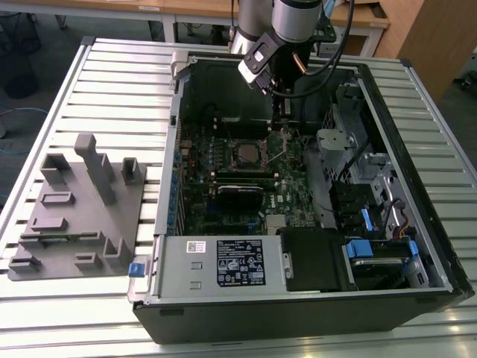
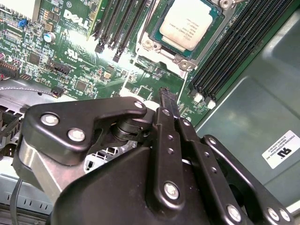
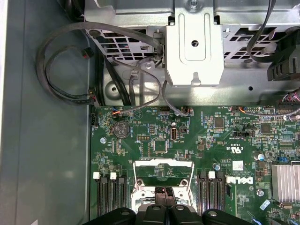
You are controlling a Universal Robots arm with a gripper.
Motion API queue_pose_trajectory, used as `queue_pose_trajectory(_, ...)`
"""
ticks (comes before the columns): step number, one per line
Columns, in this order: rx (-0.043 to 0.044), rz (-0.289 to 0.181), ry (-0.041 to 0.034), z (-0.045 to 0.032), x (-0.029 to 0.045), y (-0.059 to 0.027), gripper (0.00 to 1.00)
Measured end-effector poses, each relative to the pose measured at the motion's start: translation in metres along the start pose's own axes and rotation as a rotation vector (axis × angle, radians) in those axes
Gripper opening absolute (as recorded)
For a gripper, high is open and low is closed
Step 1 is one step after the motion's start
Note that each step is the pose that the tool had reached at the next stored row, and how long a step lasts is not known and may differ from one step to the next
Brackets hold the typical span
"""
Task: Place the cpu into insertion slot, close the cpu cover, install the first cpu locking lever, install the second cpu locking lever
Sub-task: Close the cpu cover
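The cpu (image 2: 190, 26) is being shown lying flat in the insertion slot (image 2: 151, 44) on the motherboard (image 3: 187, 140), pale face up, so the first step is being judged as done. The cpu cover (image 3: 161, 163) is not being seen down over the chip. It is standing swung open beside the slot, toward the exterior view's right, and green board is showing through its window, so the closing is being judged as unfinished.

The gripper (image 3: 165, 191) is being seen low inside the computer case (image 1: 168, 186), right at the cover's edge, near the slot but not over the chip. Its fingers are being pressed together with no gap showing. Whether the thin plate is being pinched or merely touched cannot be told.

The locking levers cannot be made out, and with the cover up both lever steps are being judged as outstanding.
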State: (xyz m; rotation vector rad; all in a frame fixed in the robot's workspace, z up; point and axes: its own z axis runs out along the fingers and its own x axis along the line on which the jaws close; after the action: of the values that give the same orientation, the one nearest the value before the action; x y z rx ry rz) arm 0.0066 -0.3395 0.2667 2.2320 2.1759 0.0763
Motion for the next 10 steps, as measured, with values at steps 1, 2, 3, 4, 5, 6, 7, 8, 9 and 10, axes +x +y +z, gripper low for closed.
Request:
queue_pose_trajectory(1,0.0000,0.000,-0.0001,0.0000,0.0000,0.0000,0.10)
queue_pose_trajectory(2,0.0000,0.000,-0.0001,0.0001,0.0000,0.0000,0.10)
queue_pose_trajectory(3,0.0001,0.000,-0.0001,0.0001,0.0000,0.0002,0.10)
queue_pose_trajectory(4,0.0000,0.000,-0.0001,0.0002,0.0000,0.0007,0.10)
queue_pose_trajectory(5,0.0000,0.000,0.0000,0.0004,0.0000,0.0017,0.10)
queue_pose_trajectory(6,0.0000,0.000,0.0001,0.0006,0.0001,0.0031,0.10)
queue_pose_trajectory(7,0.0000,0.000,0.0001,0.0008,0.0001,0.0048,0.10)
queue_pose_trajectory(8,-0.0001,0.000,0.0002,0.0011,0.0002,0.0069,0.10)
queue_pose_trajectory(9,0.0000,0.000,0.0001,0.0014,0.0002,0.0092,0.10)
queue_pose_trajectory(10,0.0000,0.000,0.0000,0.0018,0.0003,0.0121,0.10)
